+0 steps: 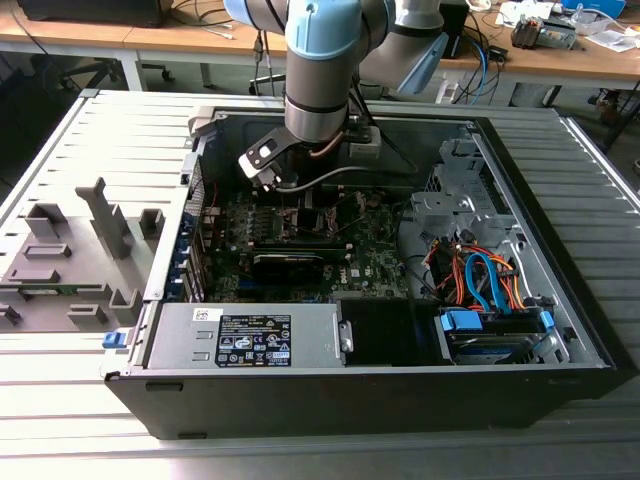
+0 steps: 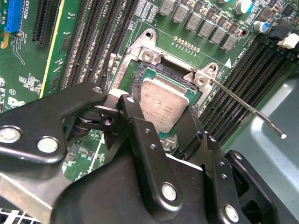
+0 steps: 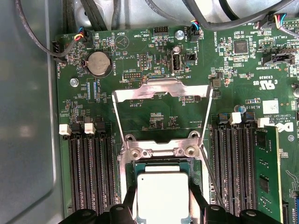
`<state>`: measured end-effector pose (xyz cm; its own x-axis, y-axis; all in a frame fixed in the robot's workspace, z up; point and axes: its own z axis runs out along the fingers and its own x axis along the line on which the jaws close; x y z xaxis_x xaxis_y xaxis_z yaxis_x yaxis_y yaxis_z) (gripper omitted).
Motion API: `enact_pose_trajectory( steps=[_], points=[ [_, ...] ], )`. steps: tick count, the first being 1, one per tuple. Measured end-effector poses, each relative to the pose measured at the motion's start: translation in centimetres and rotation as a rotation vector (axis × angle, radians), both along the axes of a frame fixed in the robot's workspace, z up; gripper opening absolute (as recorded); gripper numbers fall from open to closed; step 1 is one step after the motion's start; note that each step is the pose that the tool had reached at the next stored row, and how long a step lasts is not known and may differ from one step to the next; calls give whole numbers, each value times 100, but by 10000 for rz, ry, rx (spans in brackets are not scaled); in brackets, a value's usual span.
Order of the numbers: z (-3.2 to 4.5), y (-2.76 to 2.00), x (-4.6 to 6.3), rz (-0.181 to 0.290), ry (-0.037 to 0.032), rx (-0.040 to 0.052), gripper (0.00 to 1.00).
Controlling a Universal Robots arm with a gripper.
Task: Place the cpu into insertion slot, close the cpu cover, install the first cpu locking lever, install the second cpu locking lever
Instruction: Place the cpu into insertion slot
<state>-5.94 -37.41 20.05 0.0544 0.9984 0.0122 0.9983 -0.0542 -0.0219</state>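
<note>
The cpu (image 3: 162,193), a small square chip with a silver-grey top, is held just over the insertion slot (image 3: 135,169) on the green board. My gripper (image 3: 162,207) reaches down into the open computer case (image 1: 560,250) and its black fingers (image 3: 129,201) press against two opposite edges of the cpu (image 2: 159,100). The cpu cover (image 3: 161,89), a thin silvery frame, is swung back open behind the slot. One thin locking lever (image 2: 247,109) sticks out unlatched beside the slot (image 2: 154,73). In the exterior view my gripper (image 1: 300,205) hides the slot.
Rows of black memory slots (image 3: 88,168) flank the socket on both sides. A black expansion card (image 1: 290,262) lies nearer the case front, with the power supply (image 1: 245,335) and a drive bay with orange and blue cables (image 1: 480,280). Grey fixtures (image 1: 70,260) stand outside on the exterior view's left.
</note>
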Motion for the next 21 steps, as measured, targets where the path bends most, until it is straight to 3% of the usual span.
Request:
enact_pose_trajectory(
  steps=[1, 2, 6, 8, 12, 21],
  points=[
    [-4, 2, 1, 0, -5, 10, 53],
    [-3, 1, 1, 0, -3, 4, 61],
    [-1, 0, 0, 0, 1, -2, 61],
    [95, 1, 3, -1, 19, 6, 61],
    [77, 34, 21, -1, 39, 4, 61],
    [19, 35, 40, 3, 83, -13, 61]
  ],
)
